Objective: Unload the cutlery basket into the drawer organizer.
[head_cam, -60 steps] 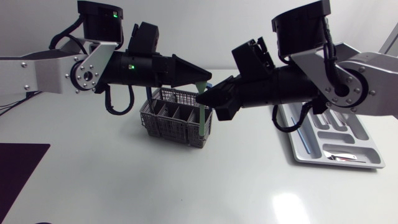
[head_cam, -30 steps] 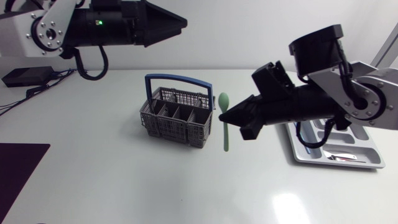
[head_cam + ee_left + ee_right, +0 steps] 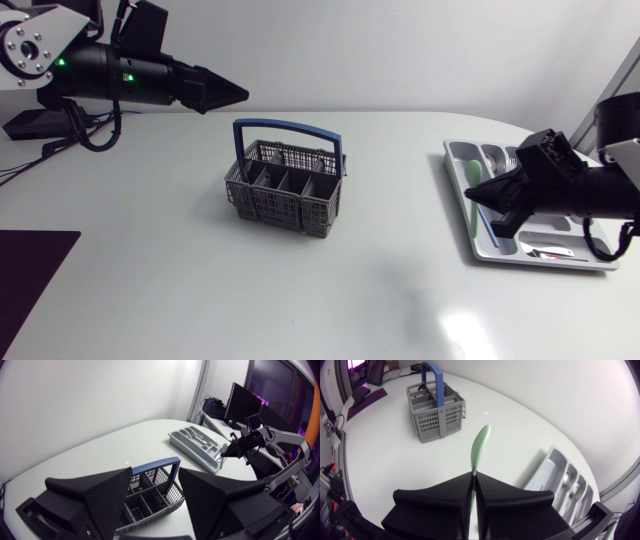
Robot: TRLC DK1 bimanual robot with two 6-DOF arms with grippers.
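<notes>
The grey cutlery basket (image 3: 285, 187) with a blue handle stands mid-table; what its compartments hold is hard to tell. My left gripper (image 3: 238, 94) hangs open and empty, high up and to the far left of the basket; in the left wrist view the basket (image 3: 150, 495) shows between its spread fingers (image 3: 107, 490). My right gripper (image 3: 480, 190) is shut on a green spoon (image 3: 470, 205) over the left edge of the grey drawer organizer (image 3: 482, 252). In the right wrist view the spoon (image 3: 480, 445) sticks out ahead of the closed gripper (image 3: 474, 477).
Some silver cutlery (image 3: 545, 251) lies in the organizer's near compartment. A dark mat (image 3: 30, 275) covers the front left corner. A black box (image 3: 30, 123) with cables sits at the back left.
The left gripper let go of the green spoon, opened and drew back to the far left. The right gripper carried the spoon from beside the basket rightward to the organizer.
</notes>
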